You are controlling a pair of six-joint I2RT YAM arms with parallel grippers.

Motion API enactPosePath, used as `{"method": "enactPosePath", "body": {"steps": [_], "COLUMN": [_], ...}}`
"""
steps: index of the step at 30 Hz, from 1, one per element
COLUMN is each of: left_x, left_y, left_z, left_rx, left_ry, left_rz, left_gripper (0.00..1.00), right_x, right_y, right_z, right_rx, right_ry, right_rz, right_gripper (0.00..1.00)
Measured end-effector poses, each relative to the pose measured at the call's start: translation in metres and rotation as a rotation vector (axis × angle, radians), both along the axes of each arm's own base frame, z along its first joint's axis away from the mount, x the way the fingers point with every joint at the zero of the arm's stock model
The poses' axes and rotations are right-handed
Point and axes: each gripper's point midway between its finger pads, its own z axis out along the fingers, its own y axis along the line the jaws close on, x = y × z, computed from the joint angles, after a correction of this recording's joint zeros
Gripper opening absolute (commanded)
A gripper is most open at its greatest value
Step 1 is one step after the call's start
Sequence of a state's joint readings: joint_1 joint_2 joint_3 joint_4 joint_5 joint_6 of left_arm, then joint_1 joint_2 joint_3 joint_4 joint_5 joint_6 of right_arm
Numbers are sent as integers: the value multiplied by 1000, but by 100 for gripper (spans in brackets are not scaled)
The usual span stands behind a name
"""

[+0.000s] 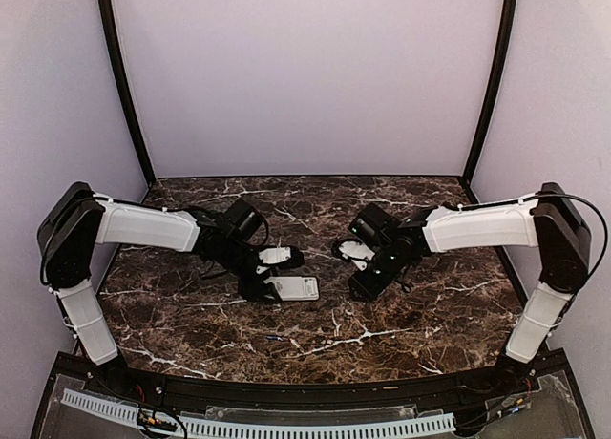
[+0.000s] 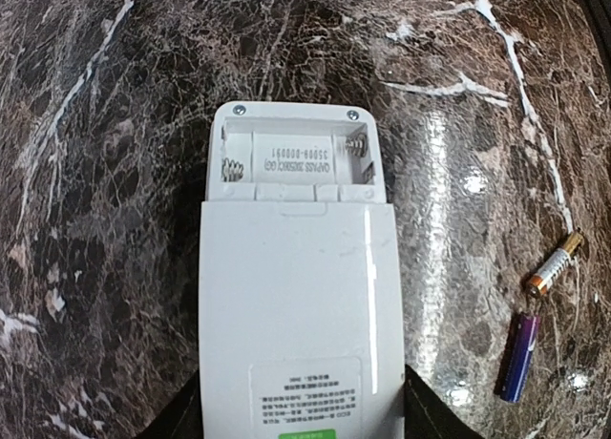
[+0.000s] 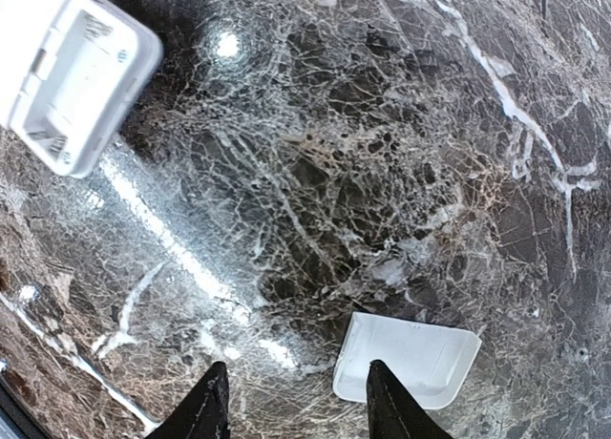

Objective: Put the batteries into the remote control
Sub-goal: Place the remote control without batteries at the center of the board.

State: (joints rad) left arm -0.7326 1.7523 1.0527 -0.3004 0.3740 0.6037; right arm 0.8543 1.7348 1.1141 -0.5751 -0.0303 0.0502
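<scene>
While the left claw (image 2: 304,386) gripped the white rectangular plastic remote control (image 2: 296,277), face-down just above the brown marbled tabletop (image 2: 95,172) with its battery bay (image 2: 291,162) uncovered, the right claw (image 3: 296,367) hung released near a white flat plastic cover (image 3: 410,358).

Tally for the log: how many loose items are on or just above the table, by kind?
remote control: 1
batteries: 2 (gold-ended battery, purple battery)
cover piece: 1
Total: 4
</scene>
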Motion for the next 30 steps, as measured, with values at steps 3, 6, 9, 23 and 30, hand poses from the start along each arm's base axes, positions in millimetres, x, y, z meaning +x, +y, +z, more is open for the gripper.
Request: {"method": "enactPosePath", "body": {"steps": [3,6,9,23,30], "left_x": [7,6,0,-9,-16], "left_y": [-10,-10,-7,-11,0], "left_z": [-6,-16,-25,-28,-22], "left_rx": [14,46,71,100,110], "left_ry": [10,27,52,83,83], "left_rz": [-34,-64,-95,-142,-122], "left_gripper": [2,9,24,83,85], "right_x": [-1,-3,-3,-4,-6], "right_y": [0,-1,-1,-1,-1], "right_z": [6,13,20,20,23], "right_rx": [18,38,57,67,76], "right_ry": [-4,-11,-19,-5,5], "right_rz": [-12,-22,-36,-62,-87], "right_gripper": [47,48,48,47,45]}}
